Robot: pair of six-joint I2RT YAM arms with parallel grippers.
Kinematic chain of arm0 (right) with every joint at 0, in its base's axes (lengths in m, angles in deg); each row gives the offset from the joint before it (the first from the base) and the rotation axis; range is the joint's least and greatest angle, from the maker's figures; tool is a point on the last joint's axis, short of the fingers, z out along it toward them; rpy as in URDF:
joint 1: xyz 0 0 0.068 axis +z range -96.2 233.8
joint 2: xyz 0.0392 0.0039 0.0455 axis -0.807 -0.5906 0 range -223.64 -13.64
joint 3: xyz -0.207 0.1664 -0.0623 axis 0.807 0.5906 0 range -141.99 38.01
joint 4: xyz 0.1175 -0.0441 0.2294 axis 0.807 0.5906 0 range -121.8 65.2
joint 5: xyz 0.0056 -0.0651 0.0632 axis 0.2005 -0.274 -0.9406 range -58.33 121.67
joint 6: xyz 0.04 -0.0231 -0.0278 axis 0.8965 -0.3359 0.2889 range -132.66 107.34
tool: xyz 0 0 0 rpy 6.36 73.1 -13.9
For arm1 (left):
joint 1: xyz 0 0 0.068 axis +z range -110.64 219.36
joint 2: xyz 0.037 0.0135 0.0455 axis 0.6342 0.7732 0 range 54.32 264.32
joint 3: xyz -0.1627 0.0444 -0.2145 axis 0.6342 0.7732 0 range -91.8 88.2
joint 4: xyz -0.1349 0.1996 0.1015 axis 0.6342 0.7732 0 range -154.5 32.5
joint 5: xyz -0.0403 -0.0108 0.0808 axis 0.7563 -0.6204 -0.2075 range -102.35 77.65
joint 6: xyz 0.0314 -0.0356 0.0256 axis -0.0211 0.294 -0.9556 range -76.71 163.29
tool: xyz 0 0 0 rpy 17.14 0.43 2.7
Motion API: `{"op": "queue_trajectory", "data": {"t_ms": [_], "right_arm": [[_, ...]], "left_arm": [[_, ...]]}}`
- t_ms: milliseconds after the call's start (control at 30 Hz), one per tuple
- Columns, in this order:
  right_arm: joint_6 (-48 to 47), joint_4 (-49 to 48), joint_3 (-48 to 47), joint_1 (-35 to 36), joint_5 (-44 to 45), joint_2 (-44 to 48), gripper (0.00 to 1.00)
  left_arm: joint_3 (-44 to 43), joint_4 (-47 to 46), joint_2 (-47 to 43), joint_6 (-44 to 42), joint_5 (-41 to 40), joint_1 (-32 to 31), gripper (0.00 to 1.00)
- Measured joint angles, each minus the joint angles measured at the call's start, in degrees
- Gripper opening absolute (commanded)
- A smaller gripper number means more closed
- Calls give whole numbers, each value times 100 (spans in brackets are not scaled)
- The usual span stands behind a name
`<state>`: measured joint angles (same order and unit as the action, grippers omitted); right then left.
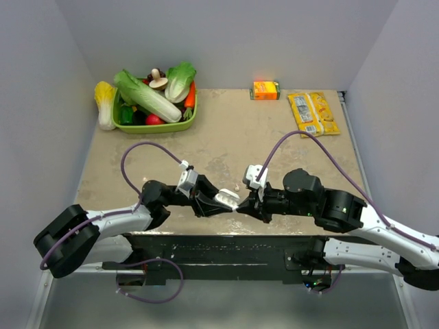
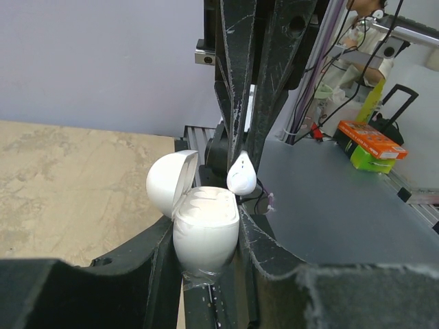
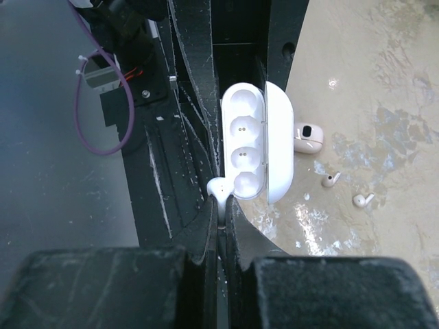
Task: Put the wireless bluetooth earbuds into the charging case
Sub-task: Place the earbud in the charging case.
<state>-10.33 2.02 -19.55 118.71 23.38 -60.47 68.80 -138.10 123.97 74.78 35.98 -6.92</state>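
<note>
My left gripper point(image 1: 217, 203) is shut on the white charging case point(image 1: 227, 199), above the table's near edge. In the left wrist view the case point(image 2: 204, 236) stands upright between my jaws point(image 2: 208, 241) with its lid point(image 2: 171, 184) hinged open. My right gripper point(image 1: 241, 205) is shut on a white earbud point(image 3: 219, 188), pinched by its stem just off the rim of the open case point(image 3: 243, 130). The same earbud point(image 2: 241, 177) hangs just above the case's right edge. Two more earbuds point(image 3: 330, 180) point(image 3: 362, 200) lie on the table beyond the case.
A small pale pink piece point(image 3: 308, 137) lies on the table beside the loose earbuds. A green basket point(image 1: 180, 128) of vegetables stands at the back left. An orange box point(image 1: 265, 90) and yellow packets point(image 1: 313, 113) lie at the back right.
</note>
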Motion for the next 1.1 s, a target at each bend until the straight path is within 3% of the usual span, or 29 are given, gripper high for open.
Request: {"op": "queue_trajectory", "data": {"t_ms": [1100], "right_arm": [[-90,-214,-96,72,428,-245,0]], "left_arm": [[-105,0,153,356,153,-2,0]]}}
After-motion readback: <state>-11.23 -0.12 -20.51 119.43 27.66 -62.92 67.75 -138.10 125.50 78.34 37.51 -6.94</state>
